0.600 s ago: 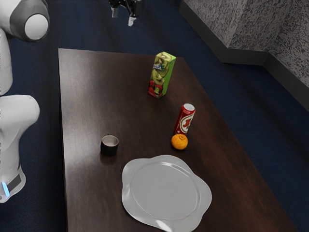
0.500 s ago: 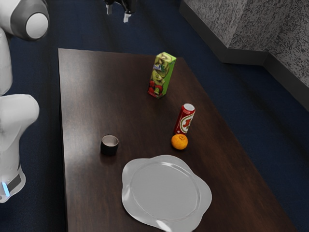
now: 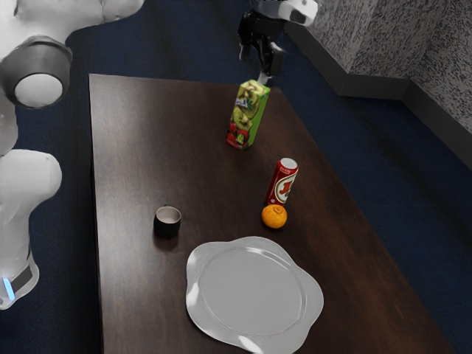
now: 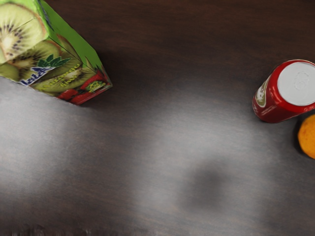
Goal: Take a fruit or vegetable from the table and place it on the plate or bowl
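A small orange (image 3: 274,216) lies on the dark wooden table (image 3: 147,147), just in front of a red can (image 3: 282,181). A grey wavy-rimmed plate (image 3: 253,295) sits bare near the table's front edge. My gripper (image 3: 256,63) hangs high above the far side of the table, right over the top of a green juice carton (image 3: 246,115), with its fingers apart and nothing between them. In the wrist view the carton (image 4: 44,54), the can (image 4: 285,91) and a sliver of the orange (image 4: 307,136) lie below my hand.
A small black cup (image 3: 167,220) stands toward the exterior view's left of the plate. The table's far edge runs behind the carton, and a grey stone wall (image 3: 398,44) rises at the upper right beyond blue floor.
My arm has swung toward the exterior view's right and come lower, from above the table's far edge to just over the juice carton. The table's objects have not moved.
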